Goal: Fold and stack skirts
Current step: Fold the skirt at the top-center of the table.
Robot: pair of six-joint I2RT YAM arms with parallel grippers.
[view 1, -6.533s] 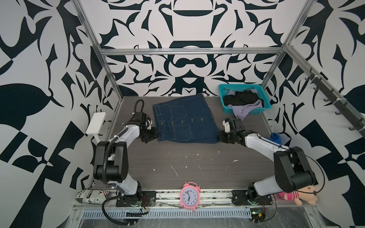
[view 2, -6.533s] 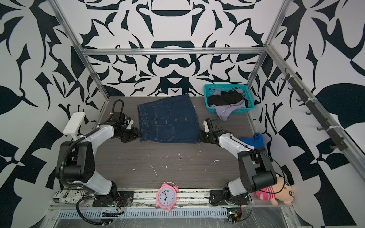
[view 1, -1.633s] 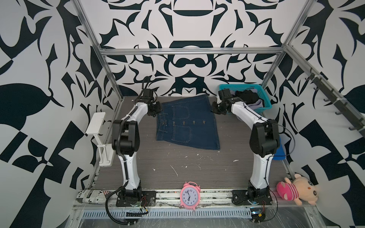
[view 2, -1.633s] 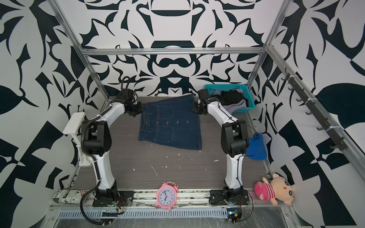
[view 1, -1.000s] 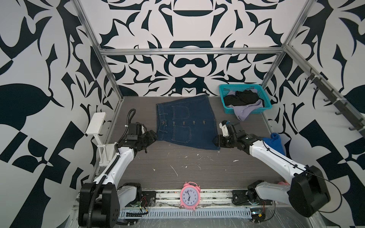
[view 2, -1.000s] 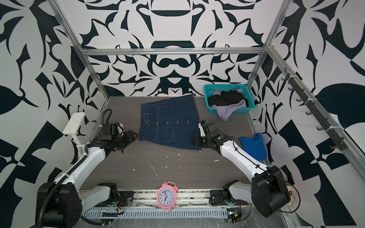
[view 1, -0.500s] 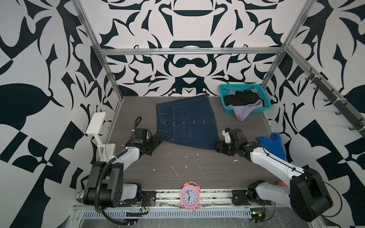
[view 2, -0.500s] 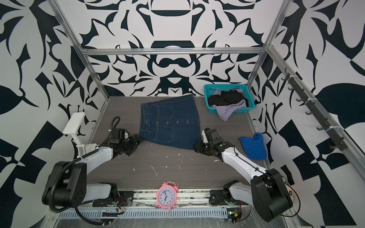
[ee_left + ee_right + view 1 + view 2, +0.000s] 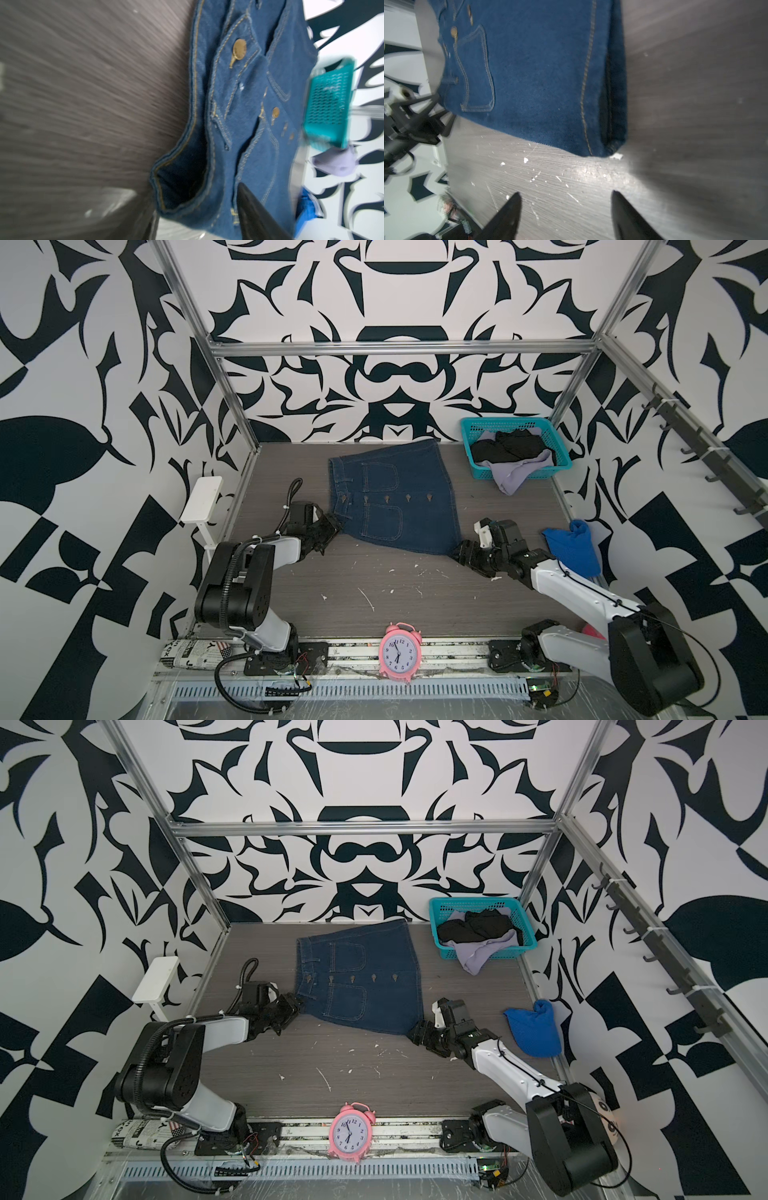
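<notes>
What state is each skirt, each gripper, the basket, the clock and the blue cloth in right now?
denim skirt: spread flat on the table, unfolded, buttons up.
basket: upright.
black skirt: crumpled inside the basket.
lavender skirt: bunched, spilling over the basket's front rim.
left gripper: at the denim skirt's waistband corner; grip unclear.
right gripper: open, over bare table short of the hem corner.
alarm clock: upright.
blue cloth: crumpled.

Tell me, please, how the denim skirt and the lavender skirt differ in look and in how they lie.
The denim skirt lies spread flat on the table; the lavender skirt is crumpled in the basket, spilling over its front rim. The denim skirt is dark blue with buttons and stitched pockets; the lavender skirt is pale and plain. Neither is folded yet.
</notes>
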